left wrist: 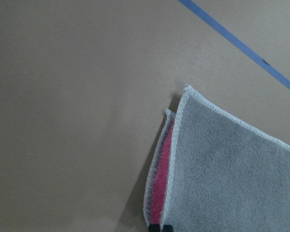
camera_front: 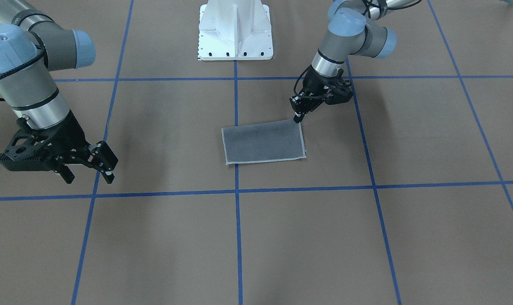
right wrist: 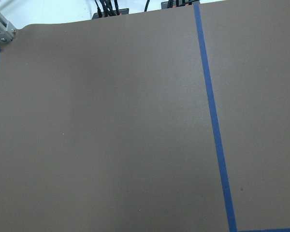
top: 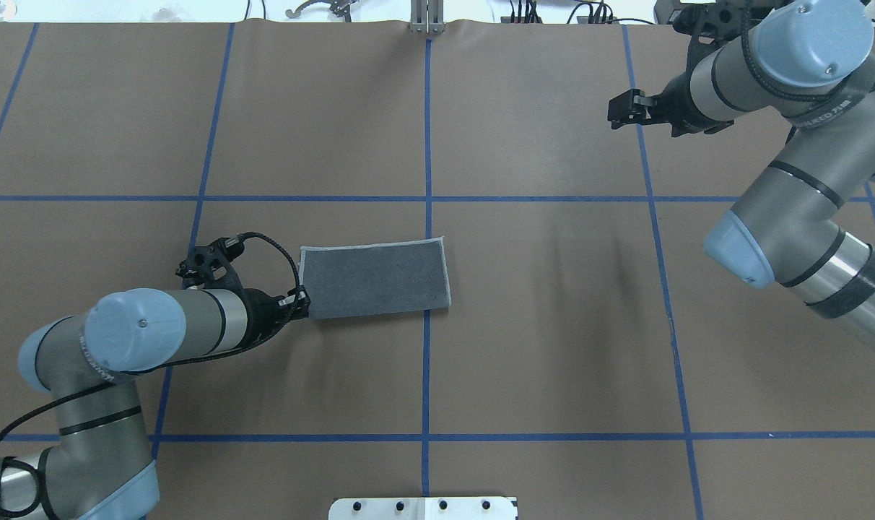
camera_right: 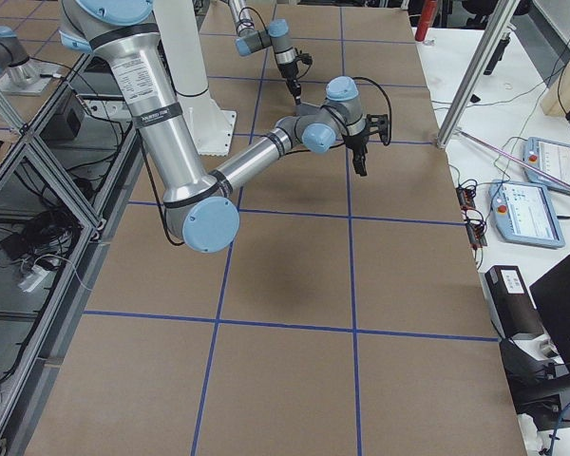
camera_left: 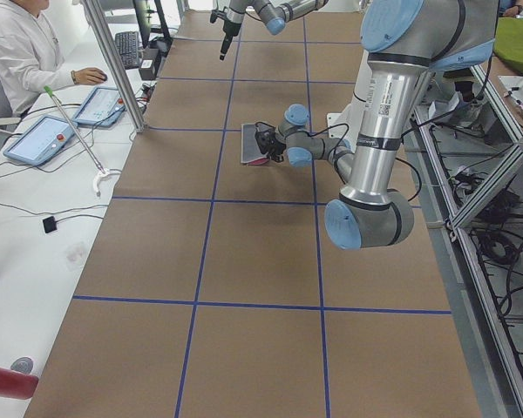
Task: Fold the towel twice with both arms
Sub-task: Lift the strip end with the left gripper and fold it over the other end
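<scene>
The towel (camera_front: 263, 142) lies flat near the table's middle as a folded rectangle, dark grey face up with light edging. It also shows in the overhead view (top: 376, 282). The left wrist view shows the towel (left wrist: 232, 179) as two layers with a pink strip between them at the corner. My left gripper (camera_front: 298, 119) is down at the towel's corner nearest the robot on its left side, shut on the towel's edge; its tips show in the left wrist view (left wrist: 161, 227). My right gripper (camera_front: 89, 171) is open and empty, held above the table far from the towel, and shows in the overhead view (top: 621, 108).
The white bolted pedestal (camera_front: 235, 29) stands at the robot's side of the table. Blue tape lines (top: 427, 144) form a grid on the brown table. An operator (camera_left: 17, 52) sits with tablets beyond the far edge.
</scene>
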Action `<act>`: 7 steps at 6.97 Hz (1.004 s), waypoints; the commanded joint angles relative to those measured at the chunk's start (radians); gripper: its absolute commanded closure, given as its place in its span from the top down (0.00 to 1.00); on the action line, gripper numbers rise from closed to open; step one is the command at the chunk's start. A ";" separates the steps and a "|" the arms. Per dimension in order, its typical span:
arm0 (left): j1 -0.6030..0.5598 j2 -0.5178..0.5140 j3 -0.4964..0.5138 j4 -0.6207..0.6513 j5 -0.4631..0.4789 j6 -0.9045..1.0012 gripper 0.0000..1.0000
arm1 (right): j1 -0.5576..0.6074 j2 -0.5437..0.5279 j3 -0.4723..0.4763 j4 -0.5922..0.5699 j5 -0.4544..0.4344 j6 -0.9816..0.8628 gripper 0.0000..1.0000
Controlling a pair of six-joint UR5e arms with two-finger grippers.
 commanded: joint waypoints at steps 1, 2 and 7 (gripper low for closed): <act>0.000 0.015 -0.026 0.002 0.007 0.014 0.00 | 0.005 -0.009 0.001 0.003 0.002 -0.002 1.00; 0.003 -0.025 -0.017 0.018 0.007 0.014 0.00 | 0.005 -0.009 0.002 0.003 0.002 -0.002 1.00; 0.012 -0.194 -0.003 0.197 0.007 0.011 0.00 | 0.007 -0.009 0.002 0.003 -0.001 -0.001 1.00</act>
